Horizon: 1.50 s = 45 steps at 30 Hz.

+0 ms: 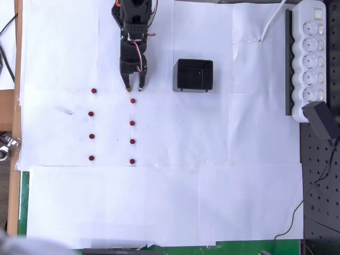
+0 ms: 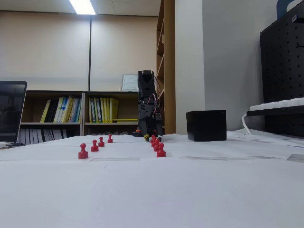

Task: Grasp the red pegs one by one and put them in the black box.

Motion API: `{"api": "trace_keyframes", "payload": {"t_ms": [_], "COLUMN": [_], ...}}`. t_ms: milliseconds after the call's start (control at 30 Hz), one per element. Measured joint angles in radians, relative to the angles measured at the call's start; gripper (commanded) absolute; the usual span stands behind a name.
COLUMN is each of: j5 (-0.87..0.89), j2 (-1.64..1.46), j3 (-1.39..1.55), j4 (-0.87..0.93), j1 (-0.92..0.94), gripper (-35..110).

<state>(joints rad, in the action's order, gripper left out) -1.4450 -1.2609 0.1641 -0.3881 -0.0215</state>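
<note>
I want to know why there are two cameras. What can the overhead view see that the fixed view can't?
Overhead view alone: the red pegs form two columns of four, the inside of the black box is visible with no peg in it, and a white power strip lies at the right edge. The gripper hangs just above the top peg of the right column, fingers slightly apart.

Fixed view alone: the pegs' knobbed upright shape, and bookshelves behind.

Both: arm, pegs, box, white paper.
</note>
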Motion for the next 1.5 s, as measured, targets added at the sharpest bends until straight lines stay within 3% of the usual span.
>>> {"api": "trace_keyframes", "payload": {"t_ms": [867,1500], "j5": [-0.025,-0.018], "j2": [-0.244,-0.242], "j3": [0.175,0.21], "j4": [-0.11,-0.049], "j1": [0.015,0.015], "gripper": [10,0]}}
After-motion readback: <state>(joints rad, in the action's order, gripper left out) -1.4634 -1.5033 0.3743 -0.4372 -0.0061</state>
